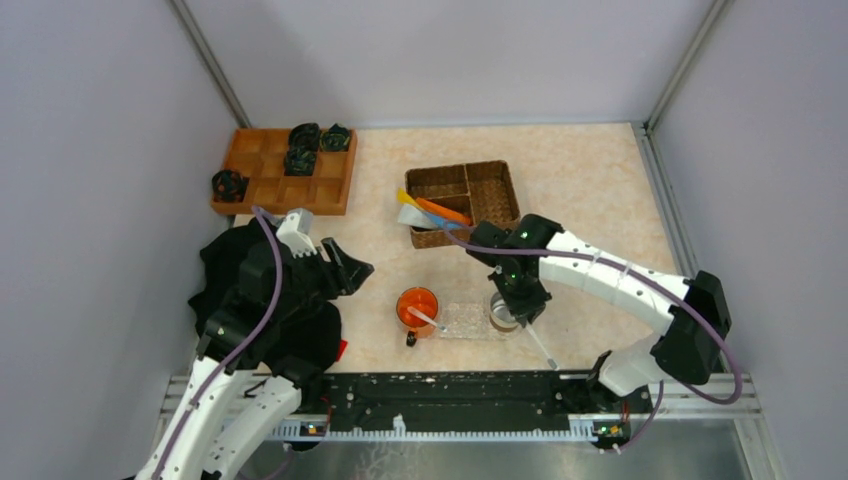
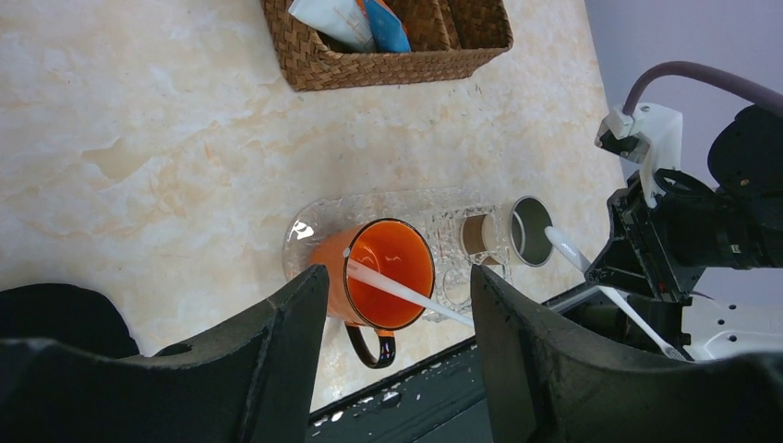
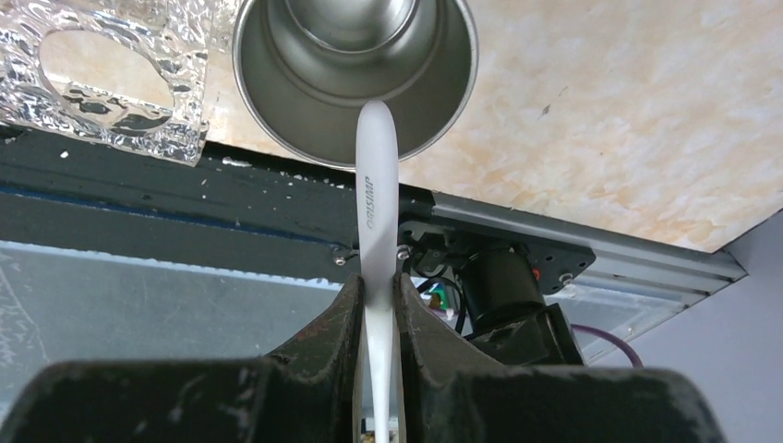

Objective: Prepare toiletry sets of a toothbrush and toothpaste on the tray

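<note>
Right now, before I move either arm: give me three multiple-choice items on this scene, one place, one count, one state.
1. Where is the slim white toothbrush that no pincer holds?
A) in the glossy orange ceramic mug
B) in the wicker basket
C) on the bare table

2. How many dark tangled bundles sit in the orange wooden compartment tray?
A) two
B) four
C) six

3. The right pincer is:
A) open and empty
B) shut on a white stick-like toothbrush
C) shut on a blue tube

Answers:
1 A: its handle leans out over the mug's rim.
2 B: three bundles at the back, one at the left edge.
3 B: both fingers press the handle, its tip at the rim of the round steel cup.
</note>
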Robot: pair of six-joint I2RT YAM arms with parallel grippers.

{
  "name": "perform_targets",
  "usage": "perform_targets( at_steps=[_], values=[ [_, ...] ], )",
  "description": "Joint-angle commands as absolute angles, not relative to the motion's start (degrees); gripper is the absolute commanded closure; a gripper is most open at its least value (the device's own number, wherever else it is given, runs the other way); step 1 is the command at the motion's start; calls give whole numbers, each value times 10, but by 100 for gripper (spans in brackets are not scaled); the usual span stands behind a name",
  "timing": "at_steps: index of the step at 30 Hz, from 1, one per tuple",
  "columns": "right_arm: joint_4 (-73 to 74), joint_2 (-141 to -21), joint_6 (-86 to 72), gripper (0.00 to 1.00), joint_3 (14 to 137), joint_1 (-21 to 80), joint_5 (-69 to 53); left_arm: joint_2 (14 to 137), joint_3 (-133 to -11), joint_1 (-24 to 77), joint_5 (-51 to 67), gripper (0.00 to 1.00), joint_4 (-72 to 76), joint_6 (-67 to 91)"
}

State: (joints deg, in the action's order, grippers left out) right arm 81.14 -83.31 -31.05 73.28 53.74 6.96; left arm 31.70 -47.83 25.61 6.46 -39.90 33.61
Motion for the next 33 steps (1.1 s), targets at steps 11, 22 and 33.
perform_targets(
  at_steps=[11, 22, 33],
  values=[
    [732, -879, -276, 100, 711, 543, 34, 322, -463, 254, 69, 36, -398, 350],
    [732, -936, -249, 99, 760, 542, 45, 322, -461, 255, 59, 36, -401, 347],
    [736, -941, -226, 96, 777, 520, 56, 327, -457, 254, 57, 35, -394, 349]
  ],
)
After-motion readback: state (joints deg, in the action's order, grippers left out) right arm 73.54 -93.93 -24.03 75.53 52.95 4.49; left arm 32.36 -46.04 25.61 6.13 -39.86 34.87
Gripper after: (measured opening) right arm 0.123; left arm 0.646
